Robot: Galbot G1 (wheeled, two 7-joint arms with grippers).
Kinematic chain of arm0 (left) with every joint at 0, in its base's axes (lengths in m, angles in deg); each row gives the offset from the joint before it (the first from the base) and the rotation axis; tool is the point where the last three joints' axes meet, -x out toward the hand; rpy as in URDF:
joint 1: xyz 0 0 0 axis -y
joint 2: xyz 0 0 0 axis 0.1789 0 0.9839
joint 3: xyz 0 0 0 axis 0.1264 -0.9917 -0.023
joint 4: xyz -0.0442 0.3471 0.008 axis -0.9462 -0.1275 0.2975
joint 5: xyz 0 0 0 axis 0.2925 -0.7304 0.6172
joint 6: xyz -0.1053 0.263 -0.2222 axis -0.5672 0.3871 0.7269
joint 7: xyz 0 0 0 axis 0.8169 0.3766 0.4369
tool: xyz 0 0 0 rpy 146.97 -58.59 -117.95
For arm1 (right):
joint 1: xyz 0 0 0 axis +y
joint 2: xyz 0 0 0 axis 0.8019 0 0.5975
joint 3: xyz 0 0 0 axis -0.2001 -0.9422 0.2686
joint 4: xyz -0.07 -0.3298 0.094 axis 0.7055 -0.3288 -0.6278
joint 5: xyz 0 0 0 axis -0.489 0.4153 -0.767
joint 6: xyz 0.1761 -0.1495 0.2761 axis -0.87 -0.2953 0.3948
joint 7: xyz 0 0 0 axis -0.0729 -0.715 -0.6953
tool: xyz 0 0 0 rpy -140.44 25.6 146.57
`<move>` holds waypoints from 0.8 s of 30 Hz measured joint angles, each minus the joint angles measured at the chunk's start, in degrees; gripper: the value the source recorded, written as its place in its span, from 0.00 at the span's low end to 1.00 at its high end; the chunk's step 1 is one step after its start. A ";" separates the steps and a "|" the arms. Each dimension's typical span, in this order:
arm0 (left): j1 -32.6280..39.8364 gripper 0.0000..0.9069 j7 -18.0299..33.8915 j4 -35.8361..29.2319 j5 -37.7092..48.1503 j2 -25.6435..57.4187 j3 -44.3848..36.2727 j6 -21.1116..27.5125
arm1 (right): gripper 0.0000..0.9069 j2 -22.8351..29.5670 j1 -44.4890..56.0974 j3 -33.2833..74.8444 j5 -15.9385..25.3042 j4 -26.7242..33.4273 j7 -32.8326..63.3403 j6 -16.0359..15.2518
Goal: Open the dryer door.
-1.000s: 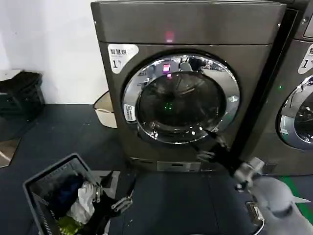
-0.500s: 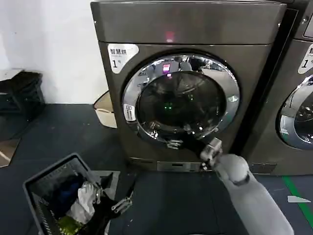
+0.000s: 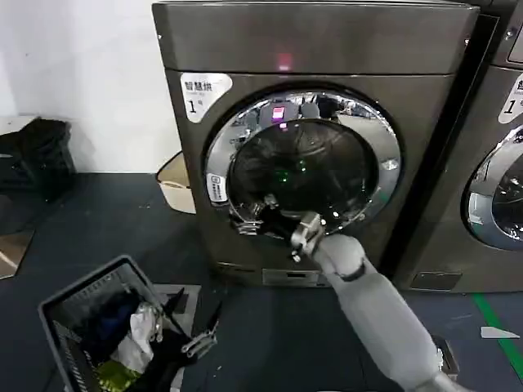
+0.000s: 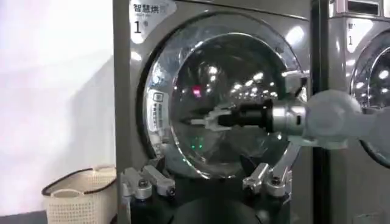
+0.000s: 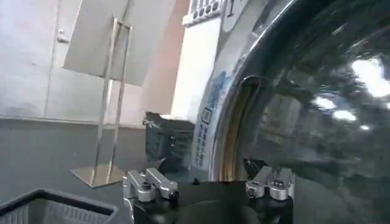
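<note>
Both grippers' jaws spread: right gripper at dryer door lower-left chrome edge; left gripper low.

The dryer door has glossy chrome round dark glass; the dryer looks brushed metal.

The dryer is showing dark grey-brown metal, its door shining chrome around dark glass; a white "1" sticker is standing out

Laundry room; numbered dryer; basket
</note>
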 joint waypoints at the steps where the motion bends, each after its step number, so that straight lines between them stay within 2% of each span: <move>1: -0.01 1.00 -0.01 0.00 -0.02 0.01 0.00 -0.02 | 1.00 0.36 -0.38 -0.12 0.19 0.81 -0.01 0.22; 15: -0.84 1.00 -0.13 -1.17 -0.54 -0.25 -0.06 -0.19 | 1.00 4.16 -4.72 -1.69 -0.23 8.71 -1.91 0.97; 24: -0.44 1.00 -0.46 -1.14 -0.94 -0.17 0.14 0.14 | 1.00 5.00 -5.23 -2.67 -2.05 8.72 -5.00 0.81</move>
